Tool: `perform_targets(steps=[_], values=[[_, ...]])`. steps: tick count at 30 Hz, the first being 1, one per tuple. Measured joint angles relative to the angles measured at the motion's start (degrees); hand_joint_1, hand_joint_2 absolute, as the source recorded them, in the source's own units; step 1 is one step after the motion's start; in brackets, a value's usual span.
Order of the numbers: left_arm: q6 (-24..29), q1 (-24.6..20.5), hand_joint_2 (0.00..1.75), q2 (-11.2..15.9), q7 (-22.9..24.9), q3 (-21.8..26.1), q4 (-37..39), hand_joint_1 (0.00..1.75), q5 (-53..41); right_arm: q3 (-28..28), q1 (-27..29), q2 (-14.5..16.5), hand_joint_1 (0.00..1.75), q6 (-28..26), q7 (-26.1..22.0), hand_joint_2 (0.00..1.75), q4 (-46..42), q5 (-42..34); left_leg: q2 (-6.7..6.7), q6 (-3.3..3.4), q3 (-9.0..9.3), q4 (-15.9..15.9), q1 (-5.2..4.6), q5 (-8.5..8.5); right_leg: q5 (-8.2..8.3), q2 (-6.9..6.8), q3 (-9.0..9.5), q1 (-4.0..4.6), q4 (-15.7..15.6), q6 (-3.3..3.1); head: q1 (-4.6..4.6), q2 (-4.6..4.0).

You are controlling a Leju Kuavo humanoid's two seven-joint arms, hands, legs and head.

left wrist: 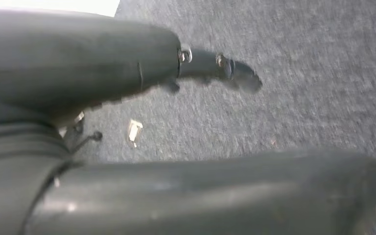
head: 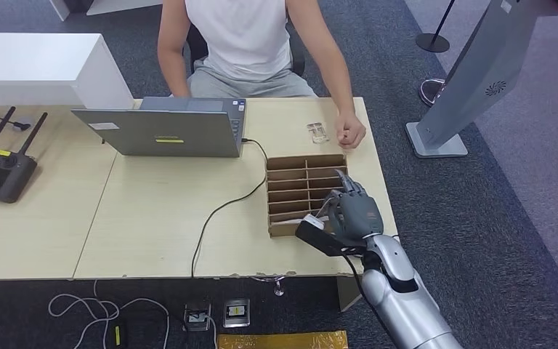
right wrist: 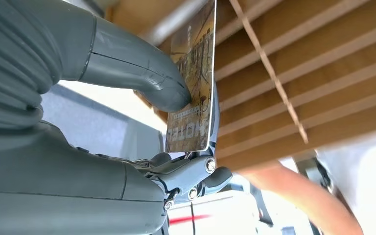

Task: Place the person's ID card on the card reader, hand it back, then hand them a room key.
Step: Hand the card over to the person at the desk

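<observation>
My right hand [head: 352, 211] hovers over the near right part of a brown cardboard divider box [head: 290, 185] on the table. In the right wrist view its thumb [right wrist: 142, 78] presses a gold-brown hotel key card [right wrist: 193, 83] against the fingers behind it, and the box's slots [right wrist: 298, 63] are just beyond. The person sits across the table, with one fist [head: 350, 133] resting near the far right edge and a forearm [right wrist: 303, 196] showing past the box. A small clear item [head: 317, 132] lies beside that fist. My left hand [left wrist: 215, 66] hangs over the carpet and holds nothing.
A grey laptop [head: 163, 131] stands open at mid-table, its black cable [head: 218, 211] trailing to the front edge. A black controller with antennas [head: 0, 171] lies at the far left. A grey kiosk stand [head: 443, 131] rises to the right of the table.
</observation>
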Motion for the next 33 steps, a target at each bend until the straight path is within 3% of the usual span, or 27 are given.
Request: perform_targets(steps=[11,19,24,33], values=[[-0.2,0.1,0.00,0.0,-1.2,0.0,0.0,0.00,-0.9,-3.8,-11.3,-0.1,1.75,1.6,-1.8,1.75,-2.2,1.7,0.00,0.02,0.01,0.0,-0.01,0.04,0.03,0.01,0.01,0.00,0.0,0.01,-0.01,0.00],[-0.7,0.1,0.00,0.0,-1.4,-0.5,0.0,0.00,-2.0,-5.0,-22.5,-0.2,1.75,3.1,-4.4,1.75,-2.3,2.9,0.00,0.02,-0.02,0.0,-0.01,0.04,0.03,0.00,-0.01,0.00,0.0,0.01,0.00,0.00],[-1.8,-0.3,0.00,0.1,-1.5,-1.0,0.0,0.00,-3.2,-4.7,-28.6,0.8,1.75,0.2,-6.6,1.75,4.6,5.2,-0.04,0.01,-0.03,0.0,0.00,0.05,0.03,-0.05,0.00,0.00,0.0,0.01,0.00,0.00],[-2.8,-1.3,0.00,0.3,-1.1,-2.3,0.0,0.00,-4.7,-4.1,-34.4,1.9,1.75,-2.3,-7.3,1.75,19.3,7.5,-0.16,0.00,-0.07,0.0,0.00,0.06,0.03,-0.16,-0.01,0.00,0.0,0.01,0.00,0.00]])
